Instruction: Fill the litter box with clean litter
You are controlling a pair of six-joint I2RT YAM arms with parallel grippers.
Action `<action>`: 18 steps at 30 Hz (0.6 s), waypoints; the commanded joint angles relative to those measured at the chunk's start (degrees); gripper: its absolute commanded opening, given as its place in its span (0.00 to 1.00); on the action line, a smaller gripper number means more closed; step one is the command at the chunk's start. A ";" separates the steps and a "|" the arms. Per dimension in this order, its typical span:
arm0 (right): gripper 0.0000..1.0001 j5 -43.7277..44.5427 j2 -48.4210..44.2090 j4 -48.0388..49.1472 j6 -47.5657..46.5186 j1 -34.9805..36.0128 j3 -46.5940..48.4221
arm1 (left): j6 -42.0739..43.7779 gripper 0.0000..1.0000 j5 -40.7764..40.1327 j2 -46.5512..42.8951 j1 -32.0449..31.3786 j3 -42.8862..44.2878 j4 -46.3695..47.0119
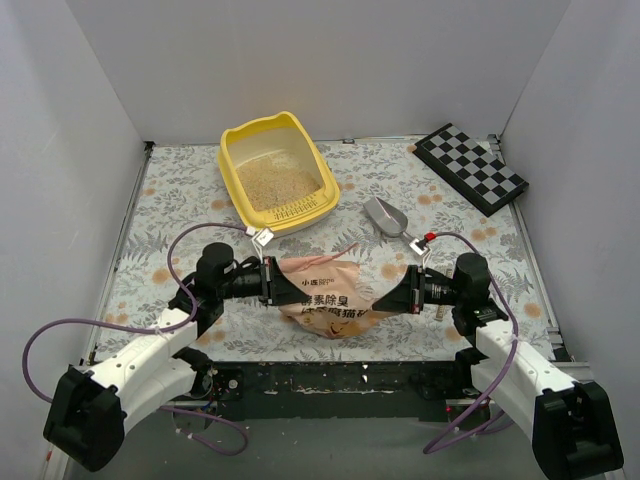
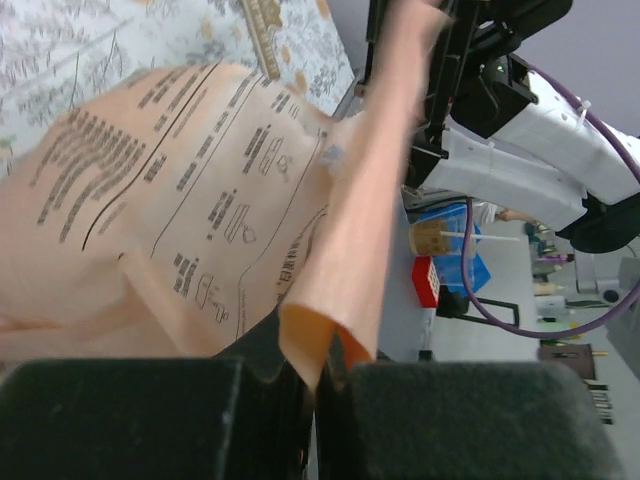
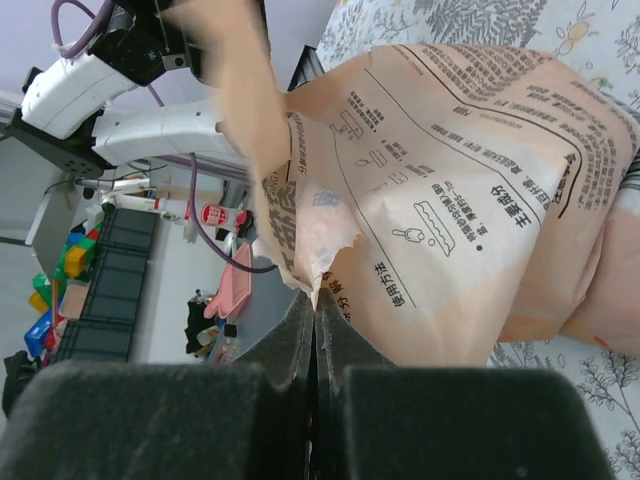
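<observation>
Status of fill: the litter box (image 1: pixel 232 160) stands toward the far side of the table (image 1: pixel 180 185), left of centre, with its slotted ledge facing the arms. A layer of clean litter (image 1: pixel 268 185) already covers its floor, but the layer looks shallow against the height of the walls. In my judgement the task is partly done and more litter is to go in.

Supply: the orange-pink bag (image 1: pixel 325 300) is not over the box. It hangs between the two arms near the front edge of the table, just short of the ledge end of the box and a little to its right.

Left gripper (image 2: pixel 312 400): jaws fully closed, pinching a folded strip of the bag's edge between the pads.

Right gripper (image 3: pixel 317 345): jaws likewise fully closed, clamped on the torn edge at the bag's other end. The bag is stretched between the two grips, printed face outward.

Whether the bag's mouth is open, and whether its belly rests on the table or hangs clear, the views do not settle — the wrist cameras are too close and the overhead view too flat.

Remaining, as judged: carry the bag over the box and tip it.

Unused items: a metal scoop (image 1: pixel 385 218) lies right of the box, and a checkered board (image 1: pixel 470 168) sits at the far right — both well apart from the grippers.
</observation>
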 commanded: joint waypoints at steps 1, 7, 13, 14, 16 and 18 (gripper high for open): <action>0.01 -5.11 -2.13 -2.52 3.11 -2.01 -1.72 | 0.11 0.00 1.48 -0.60 0.37 4.07 -18.67; 0.01 -3.97 -2.92 -13.77 -1.54 -2.54 -2.34 | 0.83 0.00 1.56 1.33 0.72 4.19 -30.13; 0.01 -1.07 -2.75 -24.48 -8.48 -2.89 -1.20 | -0.23 0.00 4.89 2.38 0.89 0.93 -26.09; 0.01 -0.46 -2.66 -25.90 -9.71 -3.07 -0.85 | 0.03 0.00 4.73 2.39 0.89 1.19 -26.52; 0.01 0.95 -2.74 -29.15 -11.30 -3.16 0.38 | 0.82 0.00 4.11 2.56 0.98 2.33 -27.75; 0.01 3.05 -2.83 -31.96 -13.49 -3.16 3.00 | 1.09 0.00 4.72 3.44 0.98 3.30 -27.76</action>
